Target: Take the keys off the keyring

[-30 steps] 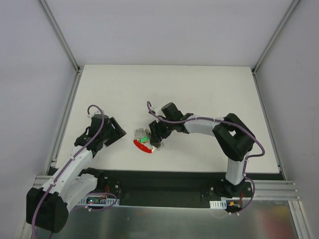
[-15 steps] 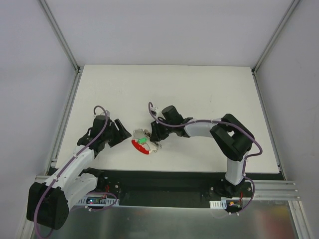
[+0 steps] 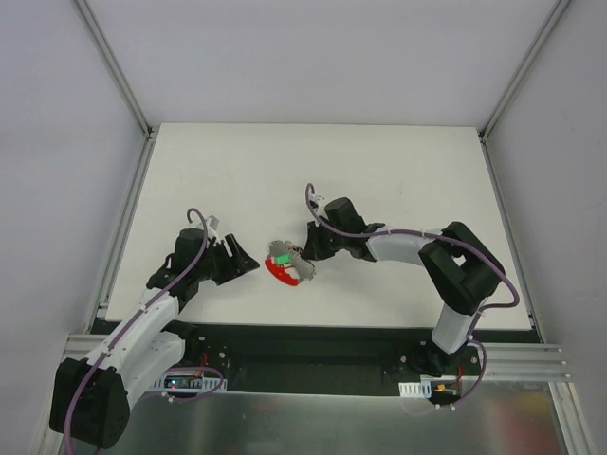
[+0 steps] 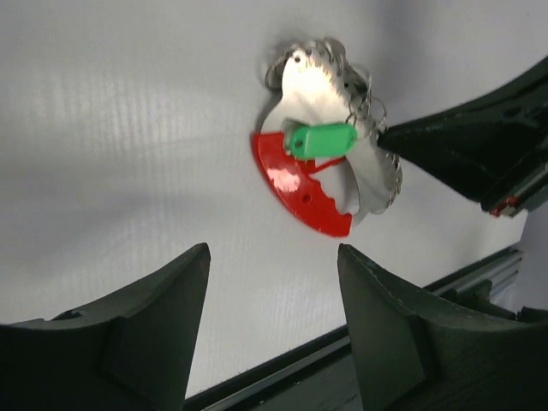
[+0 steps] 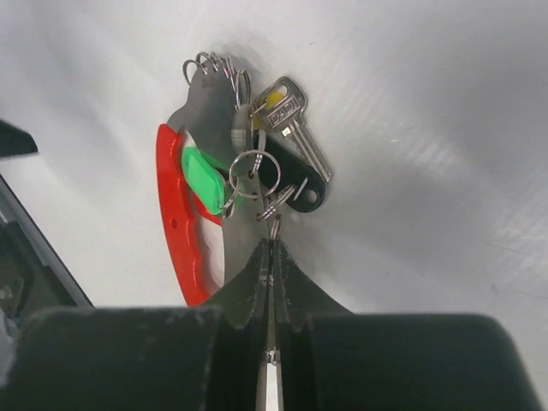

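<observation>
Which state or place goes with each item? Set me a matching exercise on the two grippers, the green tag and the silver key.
Things:
1. left gripper
2. right gripper
3. green tag
4. silver key

States or places:
A. shut on the keyring
B. open, apart from the bunch
C. right beside the red crescent
D. next to the black tag

Pairs: 1-B; 2-A; 3-C; 4-D

No legible text; silver key (image 5: 294,122) head carries stamped marks, too blurred to read
</observation>
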You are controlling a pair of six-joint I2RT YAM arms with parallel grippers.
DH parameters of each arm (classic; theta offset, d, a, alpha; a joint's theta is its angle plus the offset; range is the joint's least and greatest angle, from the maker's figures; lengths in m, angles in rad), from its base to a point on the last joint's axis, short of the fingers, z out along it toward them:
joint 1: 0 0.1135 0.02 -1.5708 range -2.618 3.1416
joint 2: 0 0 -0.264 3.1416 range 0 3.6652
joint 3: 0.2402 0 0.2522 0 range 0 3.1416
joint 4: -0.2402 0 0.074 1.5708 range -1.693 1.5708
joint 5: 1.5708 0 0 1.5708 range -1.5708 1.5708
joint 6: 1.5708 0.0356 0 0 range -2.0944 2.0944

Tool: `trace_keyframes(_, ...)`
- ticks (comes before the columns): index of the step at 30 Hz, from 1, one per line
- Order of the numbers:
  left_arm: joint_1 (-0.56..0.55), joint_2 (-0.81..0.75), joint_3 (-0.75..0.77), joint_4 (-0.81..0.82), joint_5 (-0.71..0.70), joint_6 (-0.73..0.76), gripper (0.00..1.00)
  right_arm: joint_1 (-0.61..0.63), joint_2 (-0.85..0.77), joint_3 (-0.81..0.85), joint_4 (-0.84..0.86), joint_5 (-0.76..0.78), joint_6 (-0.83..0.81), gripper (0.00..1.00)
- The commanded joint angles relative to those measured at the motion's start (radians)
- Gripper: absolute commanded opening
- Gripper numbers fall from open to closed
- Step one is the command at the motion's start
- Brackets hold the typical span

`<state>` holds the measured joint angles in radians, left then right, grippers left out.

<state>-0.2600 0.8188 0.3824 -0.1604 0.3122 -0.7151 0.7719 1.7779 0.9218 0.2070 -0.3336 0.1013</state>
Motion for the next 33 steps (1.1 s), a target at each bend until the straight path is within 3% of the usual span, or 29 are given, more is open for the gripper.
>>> trace_keyframes(1,0.004,-0.015,-0.074,0.157,0.171,0.011,0.61,-0.066,-0.055,-0.004,0.006,-0.067,0.165,0.01)
trace_keyframes(6,-0.008,-0.012,-0.155,0.402,0.232,-0.056,0.7,-0.079,-0.077,0.005,0.014,-0.142,0.256,0.01)
trace_keyframes(13,-0.036,0.133,-0.22,0.696,0.268,-0.122,0.77,-0.121,-0.08,0.02,0.035,-0.22,0.368,0.01)
trace_keyframes(17,-0.074,0.198,-0.279,0.843,0.228,-0.199,0.8,-0.144,-0.069,0.014,0.069,-0.225,0.443,0.01)
trace_keyframes(28,-0.228,0.305,-0.263,0.996,0.051,-0.271,0.84,-0.155,-0.046,-0.034,0.253,-0.257,0.632,0.01)
trace_keyframes(33,-0.234,0.414,-0.296,1.23,-0.024,-0.357,0.79,-0.152,-0.051,-0.055,0.288,-0.26,0.652,0.01)
